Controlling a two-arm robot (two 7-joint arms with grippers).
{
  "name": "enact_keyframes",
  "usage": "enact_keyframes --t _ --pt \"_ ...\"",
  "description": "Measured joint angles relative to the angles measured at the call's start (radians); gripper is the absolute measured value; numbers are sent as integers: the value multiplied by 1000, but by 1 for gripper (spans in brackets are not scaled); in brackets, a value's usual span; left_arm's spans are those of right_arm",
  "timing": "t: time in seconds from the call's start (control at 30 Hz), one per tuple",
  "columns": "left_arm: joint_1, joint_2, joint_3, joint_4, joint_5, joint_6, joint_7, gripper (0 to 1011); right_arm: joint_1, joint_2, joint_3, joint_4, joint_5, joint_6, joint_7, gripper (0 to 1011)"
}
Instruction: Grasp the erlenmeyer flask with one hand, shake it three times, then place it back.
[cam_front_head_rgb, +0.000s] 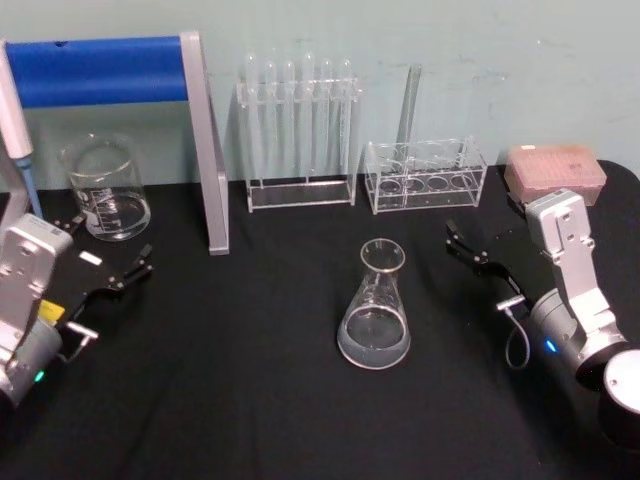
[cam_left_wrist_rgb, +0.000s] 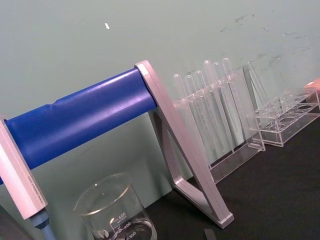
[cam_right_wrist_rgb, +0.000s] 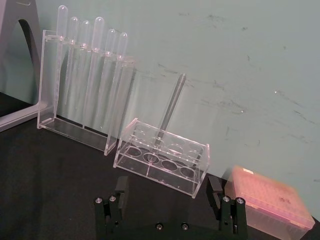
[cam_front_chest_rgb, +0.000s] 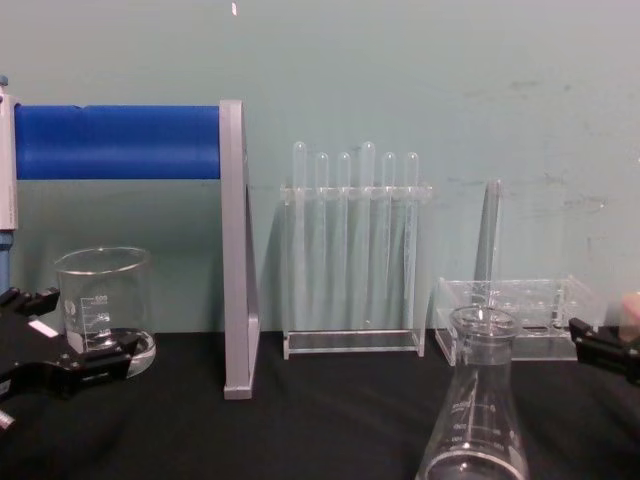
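bench at rest, read left to right. the left gripper (cam_front_head_rgb: 100, 255) lies low on the black table (cam_front_head_rgb: 250, 400) at the left edge, its jaws spread apart and holding nothing, just in front of the beaker (cam_front_head_rgb: 105, 190); in the chest view the same gripper (cam_front_chest_rgb: 45, 355) shows with the beaker (cam_front_chest_rgb: 103, 310) right behind it. behind these stands a grey stand (cam_front_head_rgb: 205, 150) carrying a blue bar (cam_front_head_rgb: 100, 68). next along the back wall comes a tall clear rack (cam_front_head_rgb: 300, 140) of upright tubes, then a low clear rack (cam_front_head_rgb: 425, 175) holding a single leaning tube. the flask (cam_front_head_rgb: 376, 305) stands upright near the table's centre, in front of the gap between the two racks, free of both grippers, with a little clear liquid in its base; in the chest view it (cam_front_chest_rgb: 475, 415) rises in the right foreground. the right gripper (cam_front_head_rgb: 478, 258) rests to the right of the flask, well apart from it, jaws spread wide, as the right wrist view (cam_right_wrist_rgb: 170, 202) confirms. a pink tip box (cam_front_head_rgb: 555, 172) sits at the back right corner.
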Motion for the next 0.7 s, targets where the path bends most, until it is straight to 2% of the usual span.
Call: enact_keyframes --t 0.7 --pt "0 0 0 0 0 0 0 1001 0 0 0 0 1 1 0 1000"
